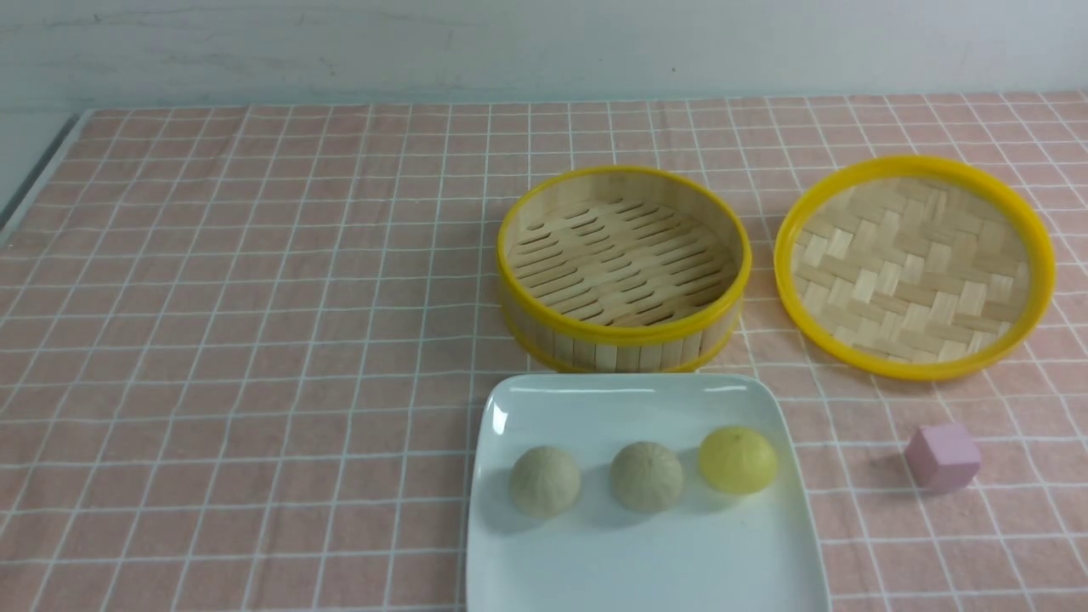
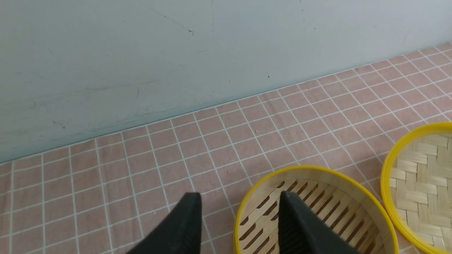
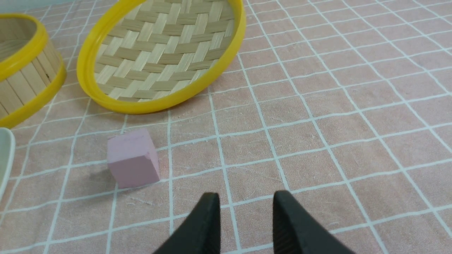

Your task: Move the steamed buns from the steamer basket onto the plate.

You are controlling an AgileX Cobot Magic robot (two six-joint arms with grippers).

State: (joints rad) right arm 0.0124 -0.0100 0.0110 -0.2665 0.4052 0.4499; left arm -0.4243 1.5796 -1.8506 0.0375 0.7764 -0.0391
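Two pale beige steamed buns (image 1: pixel 545 481) (image 1: pixel 647 476) lie on the white plate (image 1: pixel 595 561) at the front, beside a bright yellow bun (image 1: pixel 738 460). The steamer basket (image 1: pixel 623 270) stands behind the plate and holds nothing; it also shows in the left wrist view (image 2: pixel 317 211) and the right wrist view (image 3: pixel 21 67). Neither gripper shows in the front view. My left gripper (image 2: pixel 240 201) is open and empty, high up and well short of the basket. My right gripper (image 3: pixel 246 199) is open and empty over the cloth, near a pink cube.
The flat woven lid (image 1: pixel 914 265) lies right of the basket, also in the right wrist view (image 3: pixel 162 53). A pink cube (image 1: pixel 942 456) (image 3: pixel 132 162) sits right of the plate. A pink checked cloth (image 1: pixel 255 340) covers the table; a pale wall (image 1: pixel 510 42) stands behind.
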